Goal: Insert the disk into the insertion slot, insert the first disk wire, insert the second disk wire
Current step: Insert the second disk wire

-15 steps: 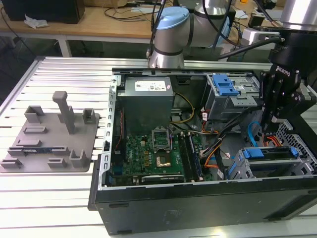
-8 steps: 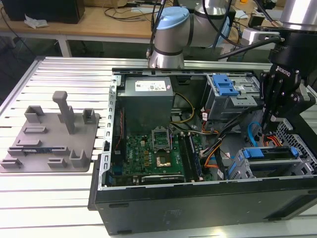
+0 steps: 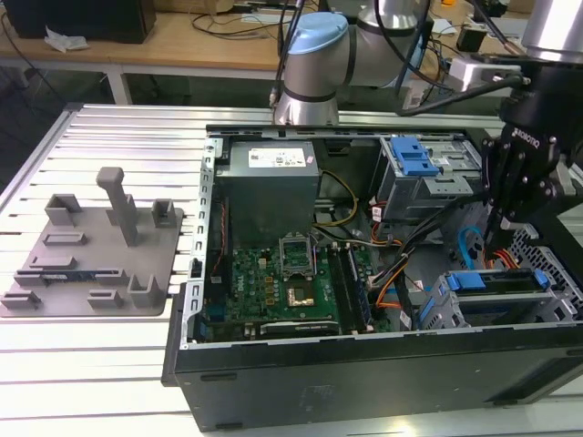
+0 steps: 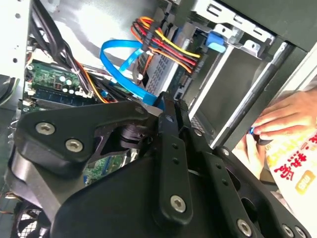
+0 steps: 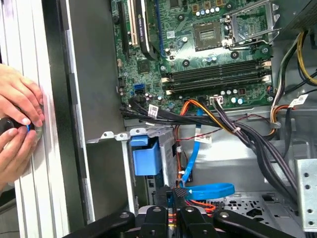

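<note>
disk (image 3: pixel 496 293) seated in slot (image 3: pixel 437 309) | my gripper (image 5: pixel 179 194) clamped on blue wire (image 5: pixel 210 189) plug | wire limp, grip plug body

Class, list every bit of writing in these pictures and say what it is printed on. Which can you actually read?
None reads clearly.
power supply label: print too small.
gripper: white lettering on its body, blurred.
white shirt: red characters, not legible.
cable tags: too small.
</note>
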Robot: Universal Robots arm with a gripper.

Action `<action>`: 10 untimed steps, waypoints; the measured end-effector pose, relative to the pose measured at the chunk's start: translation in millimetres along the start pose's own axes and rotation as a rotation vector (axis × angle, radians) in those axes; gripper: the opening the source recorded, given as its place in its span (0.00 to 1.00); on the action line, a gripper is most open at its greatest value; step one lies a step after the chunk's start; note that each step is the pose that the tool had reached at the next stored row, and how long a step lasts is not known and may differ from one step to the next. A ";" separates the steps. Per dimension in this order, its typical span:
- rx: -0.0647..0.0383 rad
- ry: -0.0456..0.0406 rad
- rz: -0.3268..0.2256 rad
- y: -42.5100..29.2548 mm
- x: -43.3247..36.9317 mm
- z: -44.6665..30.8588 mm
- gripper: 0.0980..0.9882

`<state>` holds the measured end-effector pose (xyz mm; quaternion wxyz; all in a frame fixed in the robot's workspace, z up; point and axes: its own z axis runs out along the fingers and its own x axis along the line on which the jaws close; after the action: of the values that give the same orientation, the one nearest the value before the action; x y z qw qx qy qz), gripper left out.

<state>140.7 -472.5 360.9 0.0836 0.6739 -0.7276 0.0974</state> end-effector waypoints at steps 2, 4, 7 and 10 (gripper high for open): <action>-0.001 -0.0137 0.000 -0.4 5.6 1.5 0.07; -0.001 -0.0335 0.001 -0.8 10.0 2.6 0.07; -0.002 -0.0747 0.002 -1.3 16.7 4.5 0.07; -0.003 -0.1111 0.002 -1.9 24.4 6.5 0.07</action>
<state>140.7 -497.8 360.8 0.0441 0.6772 -0.7321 0.0587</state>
